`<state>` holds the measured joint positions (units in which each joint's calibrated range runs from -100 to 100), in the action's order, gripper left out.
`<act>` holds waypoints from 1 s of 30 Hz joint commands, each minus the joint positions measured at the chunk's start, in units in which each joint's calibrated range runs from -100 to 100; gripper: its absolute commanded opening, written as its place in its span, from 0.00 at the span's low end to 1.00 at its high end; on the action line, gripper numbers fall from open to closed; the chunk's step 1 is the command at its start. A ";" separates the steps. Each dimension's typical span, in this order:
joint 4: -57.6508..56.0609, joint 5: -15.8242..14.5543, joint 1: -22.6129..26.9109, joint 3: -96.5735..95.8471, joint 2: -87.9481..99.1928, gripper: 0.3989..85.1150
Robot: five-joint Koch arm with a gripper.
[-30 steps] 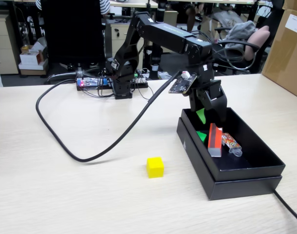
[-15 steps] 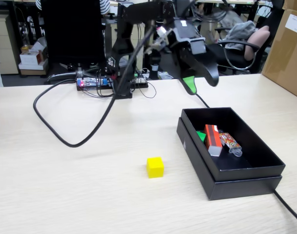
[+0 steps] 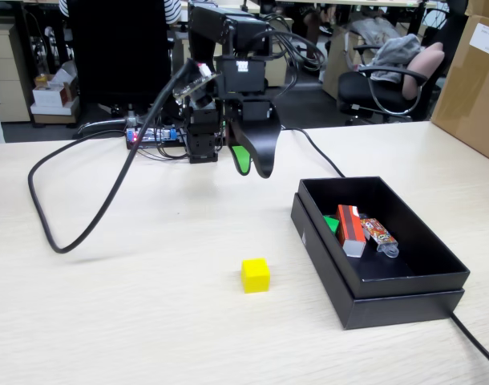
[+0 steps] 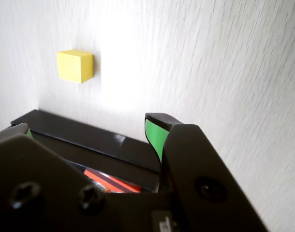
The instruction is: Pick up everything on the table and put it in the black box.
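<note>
- On the pale wood-grain tabletop (image 3: 108,321), the small yellow cube (image 3: 256,274) sits alone in the open, a little to the left of the shallow matte black cardboard box (image 3: 325,261) in the fixed view; the wrist view shows the same cube (image 4: 75,66) beyond the box's rim (image 4: 89,137).
- Inside the box lie the long red rectangular block (image 3: 350,227), a small green cube (image 3: 332,223) mostly hidden behind it, and a small orange patterned packet with a clear end (image 3: 381,235).
- Raised above the table behind the yellow cube, the black gripper with green-lined fingertips (image 3: 252,163) hangs with its jaws wide open and nothing between them.
- Judged from how things lie, the yellow cube is the one piece left to collect.
- Risk: the gripper hangs well clear of the cube, so a descent slightly off-centre could land a fingertip on its top or nudge it away, since a light cube will probably slide easily on the smooth wood.
- Risk: the thick black cable (image 3: 92,216) loops across the table and could drag as the arm reaches forward.
- Risk: carrying the cube low could catch the box's near wall.
- No writing is readable; the red block's white marking and the packet's print are too small to make out.
</note>
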<state>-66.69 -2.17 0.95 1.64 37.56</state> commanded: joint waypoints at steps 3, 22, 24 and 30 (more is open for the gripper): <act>1.77 0.49 -0.63 2.53 -2.16 0.54; 7.47 -0.15 -1.32 26.55 -36.69 0.54; 7.47 -0.15 -1.37 27.55 -38.76 0.54; 7.47 -0.24 -1.42 28.27 -43.24 0.54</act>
<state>-61.10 -2.27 -0.42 24.66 -5.51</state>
